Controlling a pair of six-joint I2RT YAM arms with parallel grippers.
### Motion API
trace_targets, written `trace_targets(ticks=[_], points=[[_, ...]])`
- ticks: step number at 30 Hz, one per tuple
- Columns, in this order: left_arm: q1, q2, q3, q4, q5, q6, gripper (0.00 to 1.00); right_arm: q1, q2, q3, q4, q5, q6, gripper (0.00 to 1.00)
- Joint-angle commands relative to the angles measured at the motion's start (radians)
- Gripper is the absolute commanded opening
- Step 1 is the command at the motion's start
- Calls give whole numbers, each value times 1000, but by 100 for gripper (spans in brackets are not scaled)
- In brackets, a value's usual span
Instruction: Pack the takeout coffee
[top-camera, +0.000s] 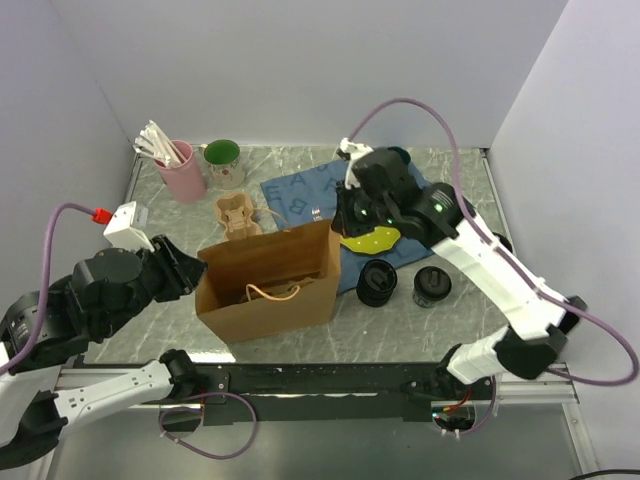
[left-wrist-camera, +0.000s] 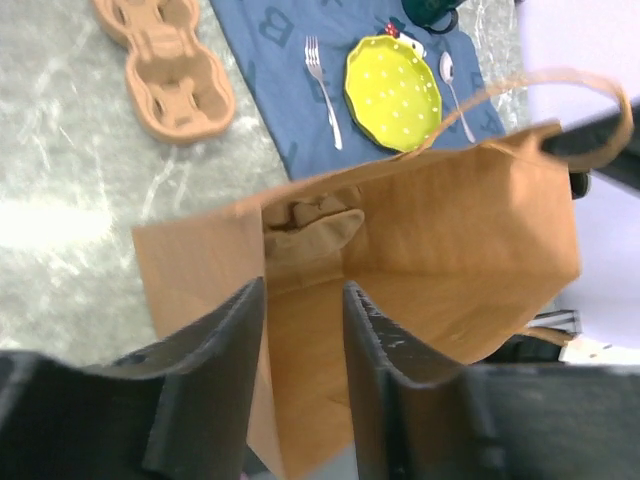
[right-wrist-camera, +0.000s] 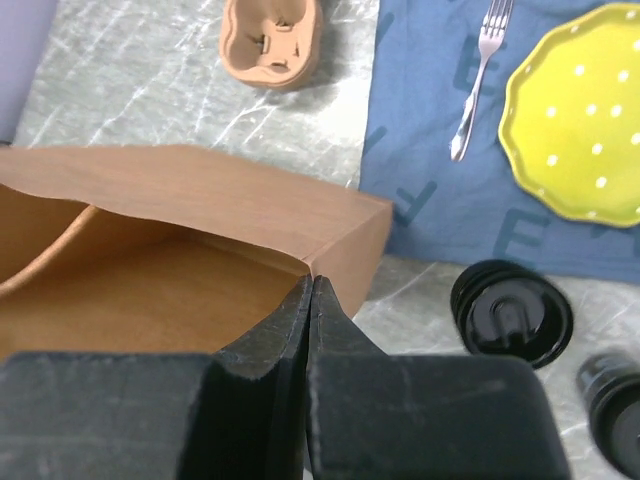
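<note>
Takeout coffee: bag-side cup (top-camera: 378, 282) and outer cup (top-camera: 433, 286) stood upright at 3 o'clock of paper bag (top-camera: 270, 290). Right gripper (right-wrist-camera: 311, 280), nearer arm, pinched bag's rim corner; cups lay at 4 o'clock from jaws. Left gripper (left-wrist-camera: 302, 290) stood spread at bag's 9 o'clock wall.

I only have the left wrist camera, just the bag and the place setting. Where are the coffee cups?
Observer: Both cups stand outside the bag, to its right, lids on.
Operator: And the other arm?
Observer: The right gripper is shut on the bag's right corner rim.
Operator: Anything inside the bag?
Observer: From above, only its own handle, folded in.
</note>
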Motion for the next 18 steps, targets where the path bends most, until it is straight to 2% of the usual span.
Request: trace_targets(ticks=[1,3,7,13,18], points=[[-1,32,46,-133,38,-118,45,21,-158,-100,97,21,103,0],[1,19,35,-136,96,-131,49,25,-175,-135,103,36,116,0],[1,5,5,-136,124,-118,57,31,-179,-143,93,34,132,0],[1,70,14,-126,42,-32,70,45,-187,-152,105,36,146,0],[-1,115,34,-138,-60,-82,69,68,-222,-213,137,42,154,0]])
